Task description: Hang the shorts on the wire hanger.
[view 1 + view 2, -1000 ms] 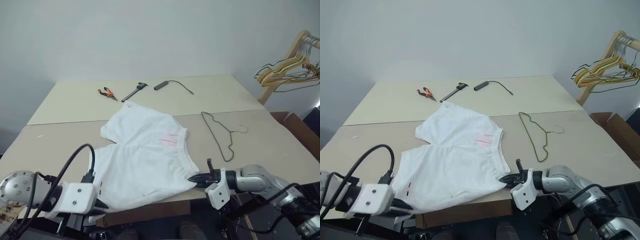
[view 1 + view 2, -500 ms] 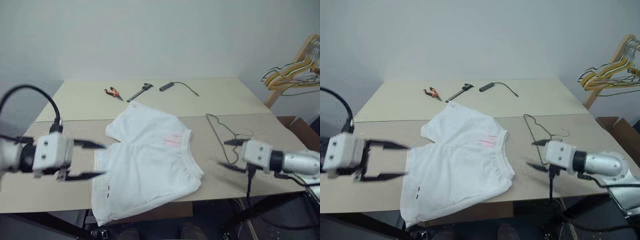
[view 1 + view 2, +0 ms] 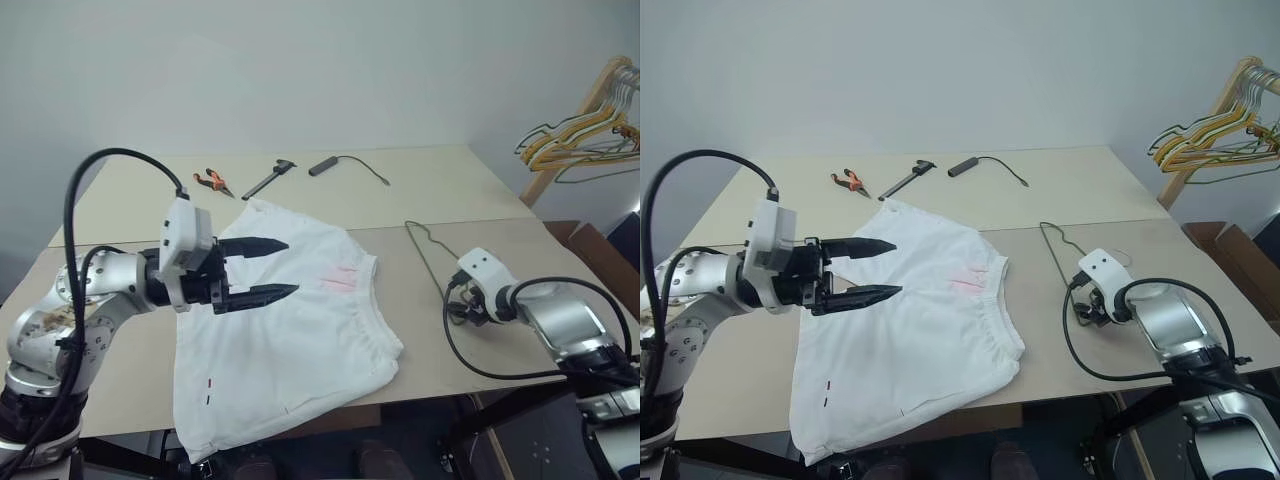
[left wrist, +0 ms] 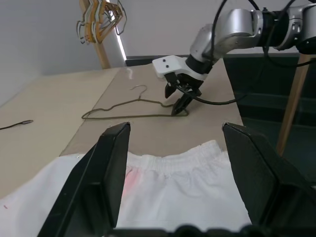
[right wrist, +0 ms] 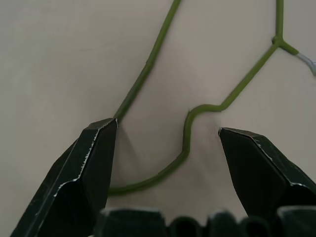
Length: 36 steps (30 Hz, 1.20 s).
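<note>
Since a second ago I have brought both arms up from the near edge of the tabletop (image 3: 470, 200) and let go of the shorts (image 3: 290, 330): the left tool (image 3: 268, 268) now hovers over their left half, jaws well apart and empty, pointing right. The right tool (image 4: 181, 101) has swung out right and tips down over the near corner of the wire hanger (image 5: 163, 98), its fingers spread wide either side of the wire and gripping nothing yet.

The shorts lie flat near the middle of the tabletop, one leg draping over the near edge. The hanger lies flat just right of them, apart from the fabric, hook toward the right.

I judge I am starting the hanger pickup. Next I need to lower the right tool and close on that thin wire without it slipping flat against the tabletop.
</note>
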Tool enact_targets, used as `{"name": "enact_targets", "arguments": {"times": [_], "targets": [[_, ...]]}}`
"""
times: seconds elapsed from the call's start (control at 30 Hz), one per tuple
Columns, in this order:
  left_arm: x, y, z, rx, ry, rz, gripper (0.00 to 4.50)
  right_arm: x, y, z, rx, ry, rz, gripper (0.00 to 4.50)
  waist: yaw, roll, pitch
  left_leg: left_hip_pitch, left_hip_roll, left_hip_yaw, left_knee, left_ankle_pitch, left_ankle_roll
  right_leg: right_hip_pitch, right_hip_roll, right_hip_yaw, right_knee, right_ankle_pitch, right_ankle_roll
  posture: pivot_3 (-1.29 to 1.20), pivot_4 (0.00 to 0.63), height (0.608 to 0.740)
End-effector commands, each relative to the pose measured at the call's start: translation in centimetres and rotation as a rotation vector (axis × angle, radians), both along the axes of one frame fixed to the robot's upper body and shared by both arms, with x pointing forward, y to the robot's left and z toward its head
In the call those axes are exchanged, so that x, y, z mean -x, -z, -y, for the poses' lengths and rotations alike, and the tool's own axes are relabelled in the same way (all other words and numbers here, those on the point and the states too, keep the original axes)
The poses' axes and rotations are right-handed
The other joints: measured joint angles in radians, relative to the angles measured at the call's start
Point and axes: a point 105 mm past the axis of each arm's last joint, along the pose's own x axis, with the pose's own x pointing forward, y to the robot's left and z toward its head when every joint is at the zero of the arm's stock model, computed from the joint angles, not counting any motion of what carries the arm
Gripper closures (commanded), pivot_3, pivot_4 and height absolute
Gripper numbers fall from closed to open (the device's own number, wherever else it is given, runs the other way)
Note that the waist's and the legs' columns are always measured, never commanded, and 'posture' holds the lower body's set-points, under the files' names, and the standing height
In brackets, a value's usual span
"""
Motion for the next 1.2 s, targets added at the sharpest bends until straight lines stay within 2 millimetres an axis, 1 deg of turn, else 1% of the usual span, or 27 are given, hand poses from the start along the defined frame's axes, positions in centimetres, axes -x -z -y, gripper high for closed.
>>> {"name": "enact_targets", "arguments": {"times": [0.03,0.07,0.13,0.2,0.23,0.37,0.4,0.47,0.53,0.6,0.63,0.67,0.7,0.73,0.77,0.8,0.83,0.93,1.0,1.07,1.13,1.2], "targets": [[0.2,-0.5,0.0,0.001,0.016,0.028,1.26,-0.6,0.7,2.0,0.006,0.119,-0.035,1.1,-0.004,0.0,0.0,0.0,0.0,0.0,0.0,0.0,0.0,0.0,0.0,0.0,0.0,0.0,0.0,-0.07,0.0,0.74],[0.2,-0.5,-0.1,0.001,0.013,0.029,1.26,-0.6,0.9,2.2,-0.008,0.124,-0.048,1.33,-0.004,0.0,0.0,0.001,0.0,0.0,0.0,0.0,0.0,0.001,0.0,0.0,0.0,0.0,0.0,-0.07,0.0,0.74],[0.2,-0.4,-0.2,0.0,0.009,0.03,1.26,-0.5,1.1,2.2,-0.031,0.126,-0.068,1.95,-0.003,0.0,0.0,0.003,0.0,-0.001,0.0,0.0,0.0,0.003,0.0,-0.001,0.0,0.0,0.0,-0.06,0.0,0.74],[0.3,-0.4,-0.3,-0.002,0.004,0.031,1.26,-0.3,1.4,2.2,-0.052,0.133,-0.087,2.71,-0.003,0.0,0.0,0.005,0.0,-0.001,0.0,0.0,0.0,0.006,0.0,-0.001,-0.001,0.0,0.001,-0.06,0.0,0.74],[0.3,-0.3,-0.3,-0.003,0.002,0.031,1.26,-0.1,1.5,2.1,-0.061,0.131,-0.095,2.98,-0.003,0.0,0.0,0.005,0.0,-0.001,0.0,0.0,0.0,0.007,0.0,-0.001,-0.001,0.0,0.001,-0.06,0.0,0.74],[0.4,-0.2,-0.4,-0.005,-0.004,0.028,1.26,0.3,1.8,2.2,-0.077,0.142,-0.111,4.34,-0.002,0.0,0.0,0.005,0.0,-0.002,0.0,0.0,0.0,0.007,0.0,-0.001,-0.001,0.0,0.001,-0.06,0.0,0.74],[0.4,-0.1,-0.4,-0.005,-0.005,0.028,1.26,0.4,1.9,2.3,-0.074,0.145,-0.111,4.46,-0.001,0.0,0.0,0.006,0.0,-0.002,0.0,0.0,0.0,0.007,0.0,-0.001,-0.001,0.0,0.001,-0.06,0.0,0.74],[0.2,-0.1,-0.4,-0.003,-0.008,0.029,1.26,0.3,1.7,2.3,-0.049,0.131,-0.085,4.46,0.0,0.0,0.0,0.006,0.0,-0.002,0.0,0.0,0.0,0.008,0.0,-0.002,-0.001,0.0,0.001,-0.07,0.0,0.74],[0.0,-0.2,-0.4,-0.001,-0.009,0.031,1.26,-0.1,0.9,2.4,-0.005,0.105,-0.025,4.46,0.002,0.0,0.0,0.006,0.0,-0.002,0.0,0.0,0.0,0.008,0.0,-0.002,-0.002,0.0,0.001,-0.07,0.0,0.74],[-0.2,-0.3,-0.3,0.002,-0.011,0.038,1.26,-0.9,-0.5,2.4,0.064,0.057,0.083,4.46,0.002,0.0,0.0,0.006,0.0,-0.002,0.0,0.0,0.0,0.008,0.0,-0.002,-0.002,0.0,0.001,-0.08,0.0,0.74],[-0.3,-0.3,-0.3,0.005,-0.014,0.041,1.26,-1.5,-1.6,2.3,0.121,0.014,0.169,4.46,0.002,0.0,0.0,0.006,0.0,-0.002,0.0,0.0,0.0,0.008,0.0,-0.002,-0.002,0.0,0.001,-0.09,0.0,0.74],[-0.7,-0.5,-0.3,0.01,-0.022,0.05,1.26,-2.4,-3.9,2.0,0.256,-0.095,0.341,4.46,0.002,0.0,0.0,0.006,0.0,-0.002,0.0,0.0,0.0,0.008,0.0,-0.002,-0.002,0.0,0.001,-0.09,0.0,0.74],[-1.0,-0.6,-0.3,0.014,-0.03,0.057,1.26,-2.9,-5.6,1.2,0.351,-0.191,0.474,4.46,0.002,0.001,0.0,0.005,0.0,-0.002,0.0,0.0,0.0,0.007,0.0,-0.002,-0.002,0.0,0.001,-0.09,0.0,0.74],[-1.2,-0.7,-0.4,0.016,-0.035,0.062,1.26,-3.1,-6.6,0.6,0.407,-0.259,0.556,4.46,-0.003,0.003,0.0,0.004,-0.001,-0.001,0.0,0.0,0.0,0.005,-0.001,-0.002,-0.001,0.0,0.001,-0.1,0.0,0.74],[-1.8,-1.1,-0.4,0.023,-0.049,0.066,1.26,-3.1,-8.3,-0.7,0.487,-0.375,0.68,4.46,-0.009,0.004,0.0,0.002,-0.002,0.0,0.0,0.0,0.0,0.002,-0.002,-0.001,0.0,-0.001,0.002,-0.1,0.0,0.74],[-2.4,-1.5,-0.5,0.029,-0.066,0.065,1.26,-3.0,-9.3,-1.8,0.557,-0.479,0.764,4.46,-0.014,0.005,0.0,0.0,-0.002,0.0,0.0,0.0,0.0,0.0,-0.002,0.0,0.0,-0.001,0.002,-0.1,0.0,0.74],[-2.8,-1.7,-0.5,0.033,-0.077,0.063,1.26,-2.8,-9.8,-2.6,0.601,-0.556,0.82,4.46,-0.017,0.005,0.0,-0.002,-0.002,0.0,0.0,0.0,0.0,-0.002,-0.002,0.0,0.001,0.0,0.002,-0.11,0.0,0.74],[-4.5,-2.8,-0.6,0.044,-0.129,0.008,1.26,-1.9,-11.0,-4.6,0.858,-0.837,1.004,4.46,-0.037,0.004,0.0,-0.002,-0.001,-0.001,0.0,0.0,0.0,-0.002,-0.001,0.0,0.0,0.0,0.002,-0.11,0.0,0.74],[-5.7,-3.3,-0.6,0.036,-0.161,-0.038,1.26,-1.4,-11.3,-5.5,0.977,-0.996,1.083,4.46,-0.044,0.004,0.0,-0.002,-0.001,-0.002,0.001,0.0,0.0,-0.002,-0.001,0.0,0.0,0.0,0.002,-0.11,0.0,0.74],[-6.2,-3.6,-0.6,0.026,-0.17,-0.059,1.26,-1.2,-11.4,-5.8,1.014,-1.063,1.136,4.46,-0.05,0.004,0.0,-0.002,-0.002,-0.002,0.001,0.0,0.0,-0.002,-0.002,0.0,0.0,0.0,0.003,-0.12,0.0,0.74],[-6.6,-3.6,-0.5,0.006,-0.164,-0.089,1.26,-1.0,-12.0,-6.2,1.05,-1.117,1.209,4.46,-0.06,0.004,0.0,-0.002,-0.002,-0.002,0.001,0.0,0.0,-0.002,-0.002,0.001,-0.001,0.0,0.003,-0.12,0.0,0.74],[-7.0,-3.3,-0.4,-0.039,-0.143,-0.132,1.26,-0.4,-12.8,-7.1,1.051,-1.179,1.303,4.46,-0.069,0.004,0.0,-0.003,-0.002,-0.004,0.001,0.0,0.0,-0.002,-0.002,0.001,0.0,0.0,0.003,-0.14,0.0,0.74]]}}
